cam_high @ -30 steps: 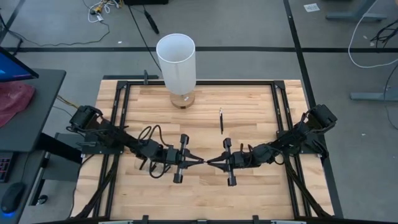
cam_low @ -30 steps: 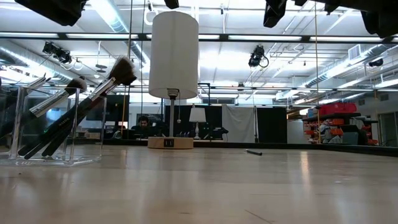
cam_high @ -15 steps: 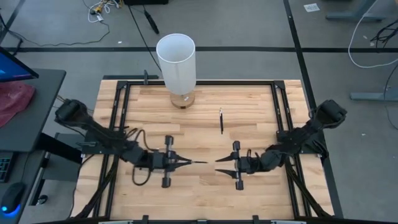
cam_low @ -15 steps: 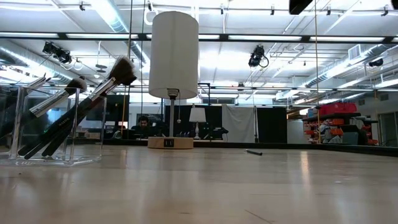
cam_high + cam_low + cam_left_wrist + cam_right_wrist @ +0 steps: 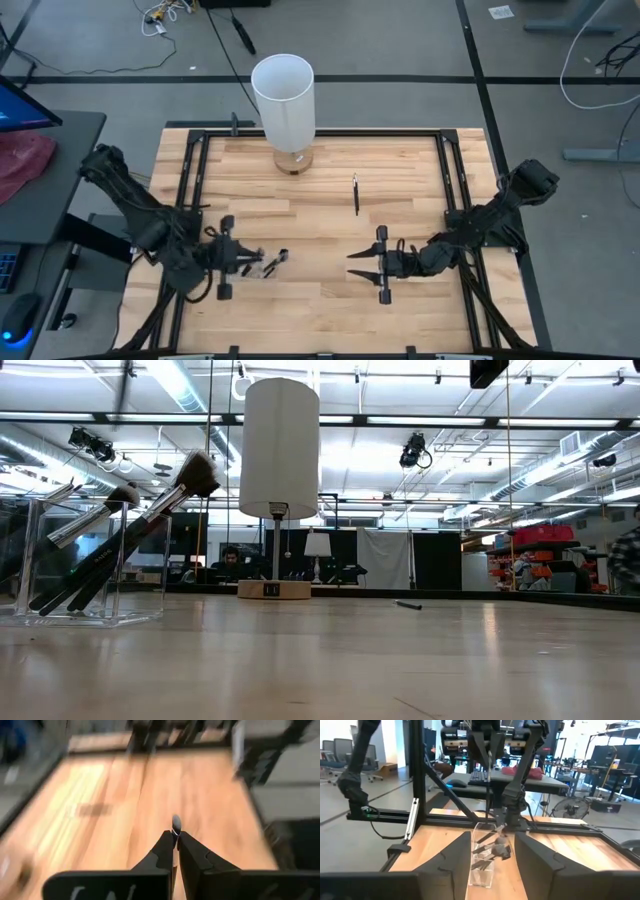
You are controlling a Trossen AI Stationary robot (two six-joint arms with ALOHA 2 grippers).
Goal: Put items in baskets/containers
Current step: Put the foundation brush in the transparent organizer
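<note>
A clear container [image 5: 273, 262] [image 5: 80, 565] [image 5: 484, 862] stands on the table's left half with several makeup brushes leaning in it, bristles up. My left gripper [image 5: 256, 262] [image 5: 175, 834] is beside it on its left, shut on a thin brush whose end [image 5: 175, 823] shows past the fingertips. My right gripper [image 5: 352, 266] [image 5: 492, 837] stands open near the table's middle, pointing level at the container, with nothing between its fingers. One more brush [image 5: 355, 194] [image 5: 407, 604] lies flat on the table farther back. My left gripper pinches a thin brush between its two fingertips; a long thin length of it hangs down below them. The brush is clear of the table. Blur in the wrist view hides which part of the brush the fingers are on.
A tall white cylinder [image 5: 283, 98] [image 5: 280, 448] on a round wooden base stands at the table's far edge, left of centre. Black frame rails [image 5: 190, 180] run along the table's sides. Bare wood lies between the two grippers and along the near edge.
The grippers met at the table's middle with a brush between them. My right gripper has opened, let go and drawn back a little toward the right edge. My left gripper, still shut on the brush, has swung toward the left, to the container.
</note>
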